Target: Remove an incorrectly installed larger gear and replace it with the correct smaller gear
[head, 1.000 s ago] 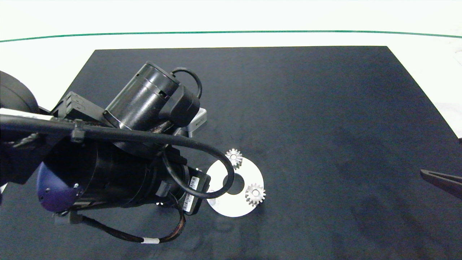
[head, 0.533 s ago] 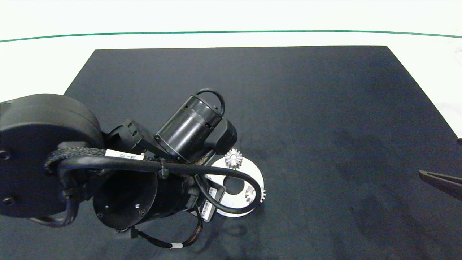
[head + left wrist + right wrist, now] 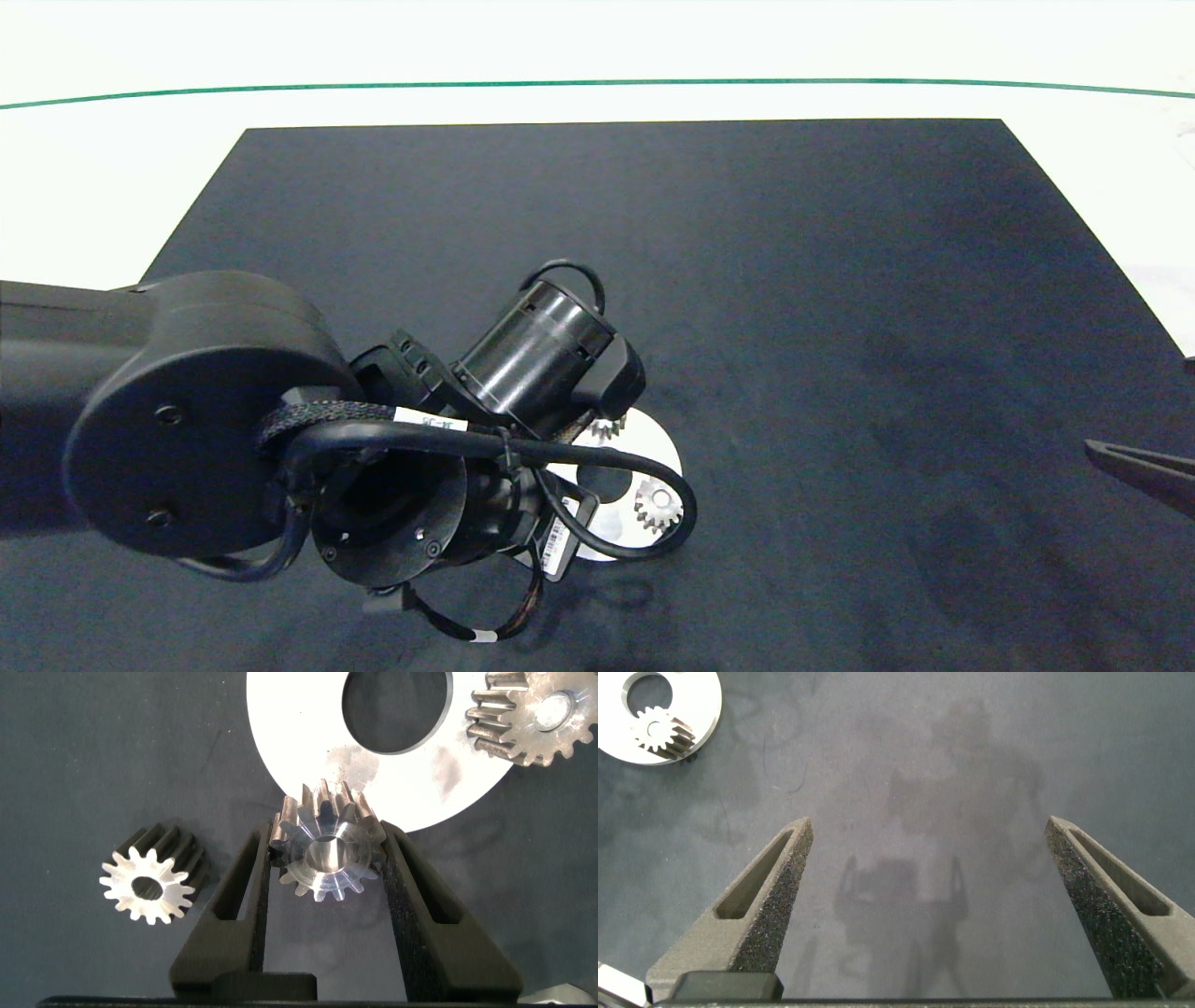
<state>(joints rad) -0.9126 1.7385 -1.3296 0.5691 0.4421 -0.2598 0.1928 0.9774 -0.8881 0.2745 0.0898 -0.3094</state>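
A black mat (image 3: 747, 280) covers the table. The left gripper (image 3: 327, 863) clamps the smaller gear (image 3: 327, 849) at the disc's (image 3: 280, 728) edge (larger gear (image 3: 149, 873) lies beside). The right gripper (image 3: 934, 896) gapes near the mat's right edge.

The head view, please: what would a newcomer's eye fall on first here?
The bulky left arm dominates, reaching from the left over the silver ring plate on the black mat. Its claw grips a silver gear at the plate's edge, another gear lying beside it on the mat. The right claw hangs open at the right edge.
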